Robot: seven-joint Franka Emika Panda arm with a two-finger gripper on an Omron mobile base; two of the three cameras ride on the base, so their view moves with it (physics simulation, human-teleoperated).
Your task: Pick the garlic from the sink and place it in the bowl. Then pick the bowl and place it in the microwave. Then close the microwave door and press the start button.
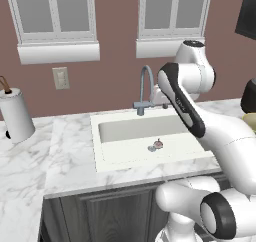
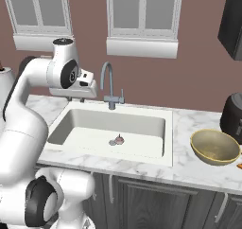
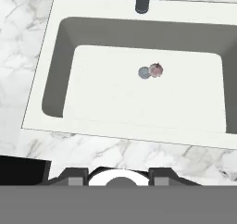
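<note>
Garlic (image 3: 157,70) lies on the floor of the sink (image 3: 60,56), touching the right edge of the drain (image 3: 144,72), roughly mid-basin, in front of the faucet (image 2: 109,88). Gripper (image 3: 119,177) hangs high above the sink's near rim; garlic is below and ahead of it. Bulb is round, no long axis. Finger spread: cannot tell; nothing held. Bowl (image 2: 215,146) sits on the counter right of the sink.

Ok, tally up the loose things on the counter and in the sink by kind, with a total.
Garlic: 1, in the sink beside the drain
Bowl: 1
Paper towel roll: 1
Dark round appliance: 1
Orange item: 1
Total: 5
</note>
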